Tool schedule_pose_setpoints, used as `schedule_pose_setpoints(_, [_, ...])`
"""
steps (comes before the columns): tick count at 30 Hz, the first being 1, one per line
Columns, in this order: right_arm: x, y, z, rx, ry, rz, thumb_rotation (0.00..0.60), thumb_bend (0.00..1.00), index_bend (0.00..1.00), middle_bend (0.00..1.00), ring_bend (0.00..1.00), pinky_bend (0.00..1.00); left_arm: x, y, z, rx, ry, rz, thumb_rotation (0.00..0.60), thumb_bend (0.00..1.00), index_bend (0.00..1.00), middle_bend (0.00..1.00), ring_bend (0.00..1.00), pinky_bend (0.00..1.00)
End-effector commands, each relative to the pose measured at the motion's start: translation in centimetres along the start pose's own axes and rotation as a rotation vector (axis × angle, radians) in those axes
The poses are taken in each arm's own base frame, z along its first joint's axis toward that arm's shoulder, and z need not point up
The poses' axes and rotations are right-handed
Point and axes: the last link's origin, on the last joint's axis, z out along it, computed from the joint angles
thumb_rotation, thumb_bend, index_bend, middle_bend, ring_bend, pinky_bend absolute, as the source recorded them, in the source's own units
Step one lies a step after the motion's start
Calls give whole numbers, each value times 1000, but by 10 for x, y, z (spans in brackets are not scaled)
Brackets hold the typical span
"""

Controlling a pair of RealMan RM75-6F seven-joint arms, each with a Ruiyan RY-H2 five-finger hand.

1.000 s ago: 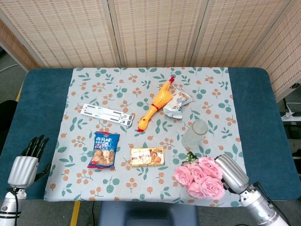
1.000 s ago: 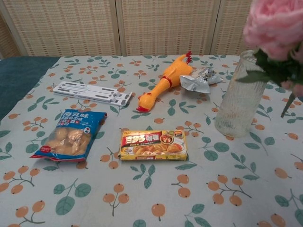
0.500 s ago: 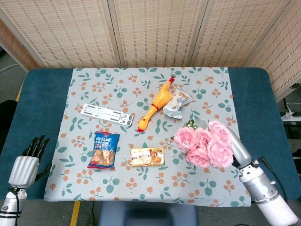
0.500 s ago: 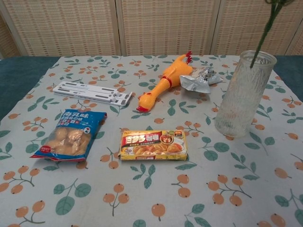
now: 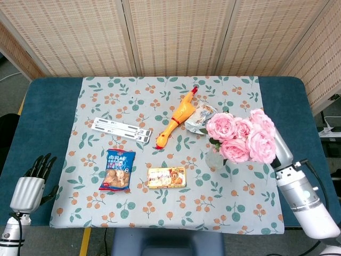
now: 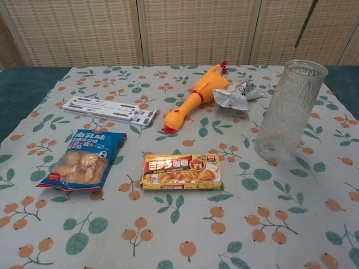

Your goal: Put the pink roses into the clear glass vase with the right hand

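One blue snack bag (image 6: pixel 84 161) and one yellow food box (image 6: pixel 182 171) carry print too small to read. The right robot hand (image 5: pixel 281 150) grasps the bunch of pink roses (image 5: pixel 241 137) above one clear textured glass vase (image 6: pixel 288 111) on the counter (image 6: pixel 269 224); the stems hang above its mouth. The left robot hand (image 5: pixel 33 181) is released, fingers apart.

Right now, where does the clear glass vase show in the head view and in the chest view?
Head view: clear glass vase right of centre, mostly hidden under the pink roses.
Chest view: vase upright at the right, whole, only a green stem above it.
Shared landmark: the yellow rubber chicken, to its left.
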Motion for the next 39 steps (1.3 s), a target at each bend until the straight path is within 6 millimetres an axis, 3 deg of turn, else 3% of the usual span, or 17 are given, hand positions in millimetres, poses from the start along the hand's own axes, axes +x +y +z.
schedule_pose_setpoints(1, [5, 10, 11, -17, -5, 26, 600, 627, 902, 892, 942, 1000, 0, 0, 0, -1, -1, 2, 600, 337, 50, 0, 16, 344])
schedule_pose_setpoints(12, [8, 42, 32, -61, -77, 96, 600, 628, 902, 891, 942, 1000, 0, 0, 0, 1, -2, 3, 600, 337, 51, 0, 16, 344])
schedule_pose_setpoints(26, [17, 66, 34, -119, -74, 91, 600, 628, 902, 891, 942, 1000, -1, 0, 0, 2, -2, 5, 600, 336, 51, 0, 16, 343])
schedule_pose_setpoints(32, [17, 60, 32, -91, -75, 89, 600, 628, 902, 891, 942, 1000, -1, 0, 0, 1, -6, 6, 600, 336, 52, 0, 17, 344])
schedule_pose_setpoints(39, [10, 33, 14, -26, -96, 44, 600, 628, 902, 891, 942, 1000, -1, 0, 0, 3, -6, 5, 600, 335, 51, 0, 17, 343])
